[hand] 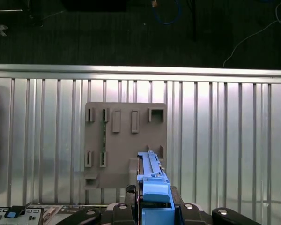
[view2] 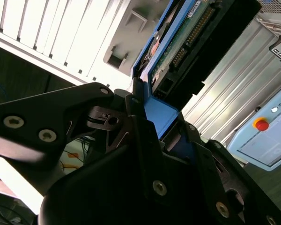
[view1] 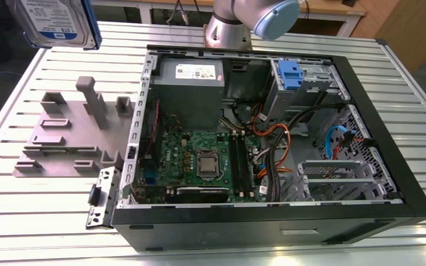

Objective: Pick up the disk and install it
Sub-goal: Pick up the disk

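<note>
The disk (view1: pixel 54 22), silver with a white-and-blue label and blue side rails, hangs high above the table at the exterior view's far left, over the grey fixture (view1: pixel 65 133). In the second wrist view my gripper (view2: pixel 150 115) is shut on the blue rail end of the disk (view2: pixel 187 37), whose green circuit board side shows. The first wrist view looks down along the disk (hand: pixel 152 171) edge-on, with the gripper (hand: pixel 154 208) clamped on its blue end and the slotted grey fixture (hand: pixel 126 140) directly below.
An open computer case (view1: pixel 376 111) lies on the slatted metal table (view1: pixel 65 221) at the exterior view's right, holding a motherboard (view1: pixel 198 160), a grey power supply (view1: pixel 189 88), cables and a drive bay with a blue clip (view1: pixel 290 75). The arm's base (view1: pixel 232 27) stands behind the case.
</note>
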Controlling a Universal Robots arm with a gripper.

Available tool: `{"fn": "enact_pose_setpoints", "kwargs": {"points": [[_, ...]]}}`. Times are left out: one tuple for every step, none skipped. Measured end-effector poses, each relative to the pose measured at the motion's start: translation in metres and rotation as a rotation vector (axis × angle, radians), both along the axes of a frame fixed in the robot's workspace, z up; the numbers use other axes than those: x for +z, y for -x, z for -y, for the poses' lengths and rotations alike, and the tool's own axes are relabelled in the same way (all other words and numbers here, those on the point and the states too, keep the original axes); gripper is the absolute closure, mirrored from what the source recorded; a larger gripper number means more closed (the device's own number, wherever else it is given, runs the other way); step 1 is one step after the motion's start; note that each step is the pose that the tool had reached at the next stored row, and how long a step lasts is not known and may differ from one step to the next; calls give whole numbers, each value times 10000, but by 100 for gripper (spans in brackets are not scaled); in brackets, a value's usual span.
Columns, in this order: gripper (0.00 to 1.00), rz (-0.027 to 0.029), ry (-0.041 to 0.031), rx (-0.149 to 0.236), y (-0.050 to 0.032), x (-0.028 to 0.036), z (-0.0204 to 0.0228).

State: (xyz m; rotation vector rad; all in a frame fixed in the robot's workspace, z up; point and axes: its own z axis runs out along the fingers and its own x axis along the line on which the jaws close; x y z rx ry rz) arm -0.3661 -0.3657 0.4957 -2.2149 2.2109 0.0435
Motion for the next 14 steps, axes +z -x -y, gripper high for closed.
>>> {"fn": "enact_pose_setpoints", "kwargs": {"points": [[64,1,2,0,0,0,7],[64,1,7,0,0,0,12],[64,1,10,-1,0,0,16],[64,1,13,-1,-2,-1,18],[64,1,16,-1,-7,-1,18],[64,0,17,0,-16,0,19],[64,1,17,0,-30,-1,20],[64,1,17,0,-49,-1,20],[64,1,17,-1,-72,-1,20],[64,0,18,0,-101,-1,20],[64,0,18,0,-126,-1,20],[64,0,18,0,-150,-1,20],[64,1,17,0,-171,-2,20],[64,2,17,0,-190,-3,20]]}}
